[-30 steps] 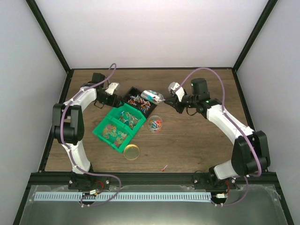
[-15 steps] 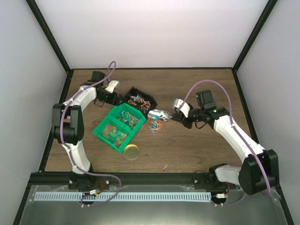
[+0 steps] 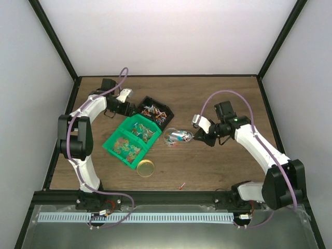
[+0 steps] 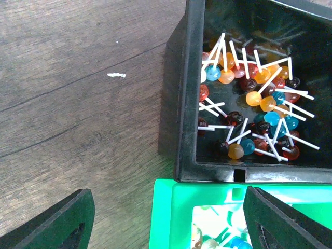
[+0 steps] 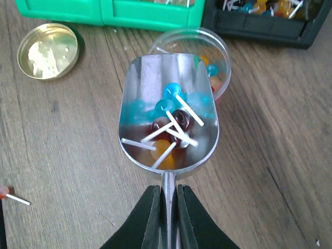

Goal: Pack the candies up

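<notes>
The candies are tiny lollipops in mixed colours. Several candies [image 5: 174,122] lie in the silver scoop [image 5: 150,83], whose handle my right gripper [image 5: 168,192] is shut on. The scoop's mouth [image 3: 179,136] hangs over a small clear jar [image 5: 220,49] with a few candies inside. More candies [image 4: 249,98] fill the black bin [image 4: 184,104] and the green bin [image 4: 171,218]. My left gripper [image 4: 167,193] stands open above the spot where the two bins' corners meet, holding nothing.
A round gold lid [image 3: 146,167] lies on the table in front of the green bin [image 3: 111,148]. One stray candy [image 3: 182,185] rests near the table's front edge. The black bin [image 3: 148,98] sits behind the green one.
My right arm has carried the loaded scoop from above the black bin down and forward to the jar. The left arm has stayed where it was.
</notes>
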Tool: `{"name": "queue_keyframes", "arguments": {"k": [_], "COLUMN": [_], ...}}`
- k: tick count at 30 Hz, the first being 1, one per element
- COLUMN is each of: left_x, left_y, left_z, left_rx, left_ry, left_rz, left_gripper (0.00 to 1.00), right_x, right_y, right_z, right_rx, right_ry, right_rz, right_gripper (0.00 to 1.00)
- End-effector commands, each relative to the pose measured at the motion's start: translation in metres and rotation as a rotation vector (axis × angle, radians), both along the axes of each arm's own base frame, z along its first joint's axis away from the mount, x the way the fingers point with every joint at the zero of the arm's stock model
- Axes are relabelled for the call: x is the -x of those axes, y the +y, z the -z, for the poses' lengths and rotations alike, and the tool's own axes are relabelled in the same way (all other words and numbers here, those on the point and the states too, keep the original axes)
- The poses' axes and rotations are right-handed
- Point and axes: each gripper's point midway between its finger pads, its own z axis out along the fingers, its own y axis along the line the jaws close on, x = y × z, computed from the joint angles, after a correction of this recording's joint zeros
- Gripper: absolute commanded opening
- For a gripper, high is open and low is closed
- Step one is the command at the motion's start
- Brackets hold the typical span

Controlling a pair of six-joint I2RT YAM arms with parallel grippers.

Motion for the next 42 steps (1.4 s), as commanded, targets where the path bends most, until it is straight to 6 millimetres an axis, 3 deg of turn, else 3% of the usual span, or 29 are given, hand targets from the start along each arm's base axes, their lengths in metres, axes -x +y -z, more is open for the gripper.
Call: {"name": "queue_keyframes", "arguments": {"k": [1,9,18,35,42], "left_x": [-0.006,-0.005,-0.006,-0.008,-0.01], "left_y": [-0.003,-0.002,-0.002,0.0,0.003], "left_z": [-0.004,-0.002,-0.002,-0.003,-0.013], "left_rx": [0.024,0.022,0.022,0.01,0.007], "left_ry": [-0.025,-0.028,-0.029,-0.031,-0.052], "left_rz": [0.006,0.001,-0.001,0.001,0.0], "left_gripper": [0.81,0.81,0.81,0.81,0.82], "right_x": [-0.01,-0.02,-0.019,-0.023,-0.033], "right_y": [-0.004,-0.001,-0.006,-0.002,0.002], "right_z": [-0.006,-0.012,-0.003,-0.017,-0.04], "right_rx": [0.038,0.068,0.134,0.144,0.089], "right_ry": [0.013,0.054,0.069,0.027,-0.151], "right_rz": [0.007,-0.005,-0.028,-0.05,-0.044], "right_gripper": [0.01,0.01,0.01,0.01,0.01]}}
